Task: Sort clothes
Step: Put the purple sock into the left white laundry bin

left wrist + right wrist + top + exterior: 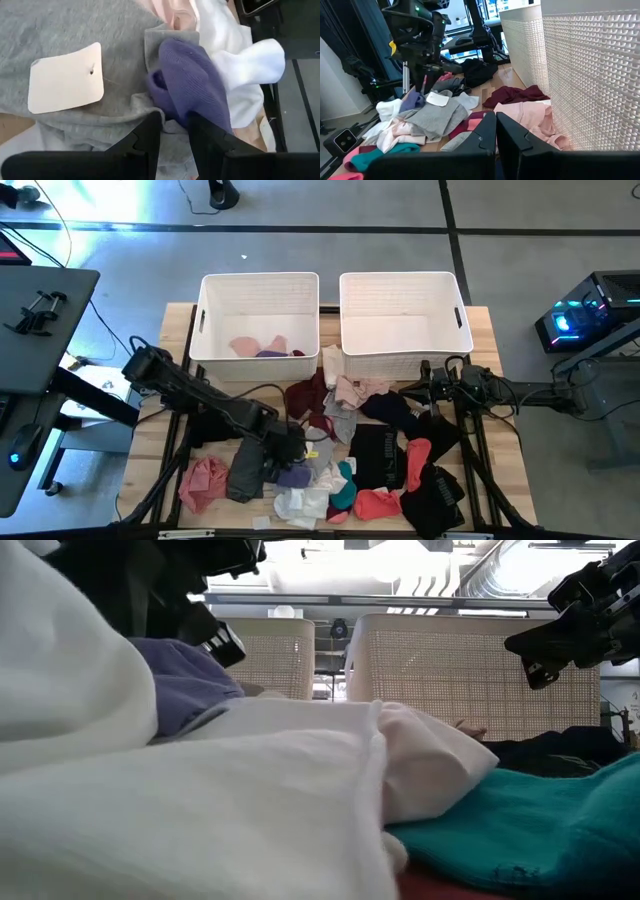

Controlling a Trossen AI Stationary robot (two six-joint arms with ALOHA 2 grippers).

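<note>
The clothes lie in a loose pile on the wooden table, in front of two white baskets. My left gripper is down at the left part of the pile, part open over a lavender garment. That garment lies on a grey garment bearing a card tag, next to a white sock. My right gripper is shut and empty, in the air just in front of the right basket, above navy and black garments. My left gripper has its two fingers apart at the near end of the lavender garment. The fingers come from above, slanting down. The garment still rests on the grey garment and the pile, slack.
The left basket holds pink, lavender and maroon pieces; the right basket shows a bare floor. Black, coral and teal garments fill the table's near right. A pink garment lies near left. The low view camera is half covered by white cloth.
</note>
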